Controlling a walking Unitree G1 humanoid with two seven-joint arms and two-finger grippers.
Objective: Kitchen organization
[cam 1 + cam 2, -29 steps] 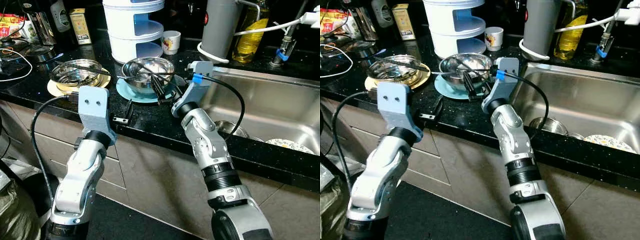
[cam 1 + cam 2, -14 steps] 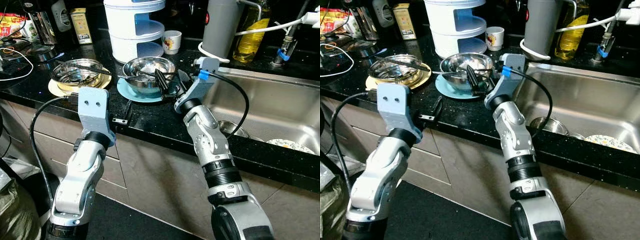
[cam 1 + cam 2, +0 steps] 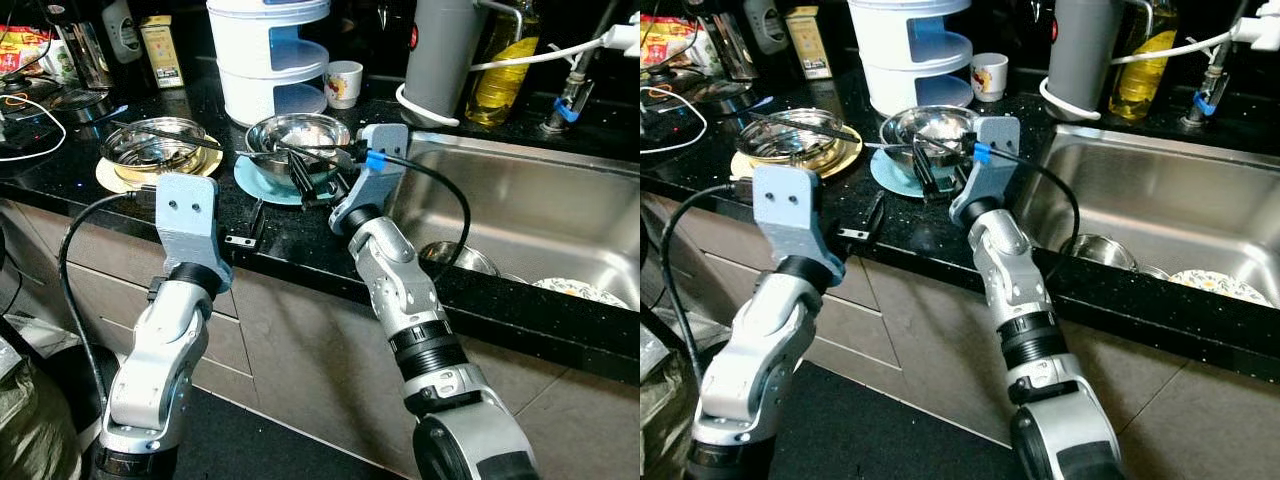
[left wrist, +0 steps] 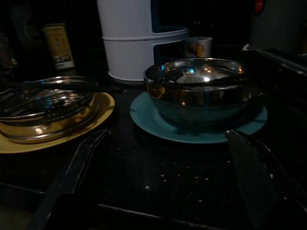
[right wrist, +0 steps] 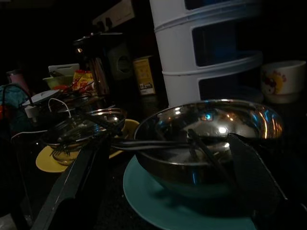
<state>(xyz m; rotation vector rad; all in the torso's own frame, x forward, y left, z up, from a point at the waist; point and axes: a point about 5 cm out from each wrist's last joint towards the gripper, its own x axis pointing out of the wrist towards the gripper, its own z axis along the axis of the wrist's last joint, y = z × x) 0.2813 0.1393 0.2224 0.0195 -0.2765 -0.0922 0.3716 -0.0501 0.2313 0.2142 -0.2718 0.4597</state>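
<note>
Black speckled counter (image 3: 290, 235), sink (image 3: 540, 215) on the right. Count: two steel bowls, one on a teal plate (image 3: 262, 185) at centre, one on a yellow plate (image 3: 112, 180) to the left; one white tiered container (image 3: 268, 55) and one small cup (image 3: 343, 83) at the far edge. Centre bowl (image 3: 297, 140) has utensils lying across its rim. Right end effector (image 3: 318, 182) hangs at that bowl's near rim, fingers spread, holding nothing. Left end effector (image 3: 247, 228) hovers above the counter's near edge, fingers apart, empty. Risk: closing at the rim could nudge the bowl along its plate or flip the loose utensils out.
</note>
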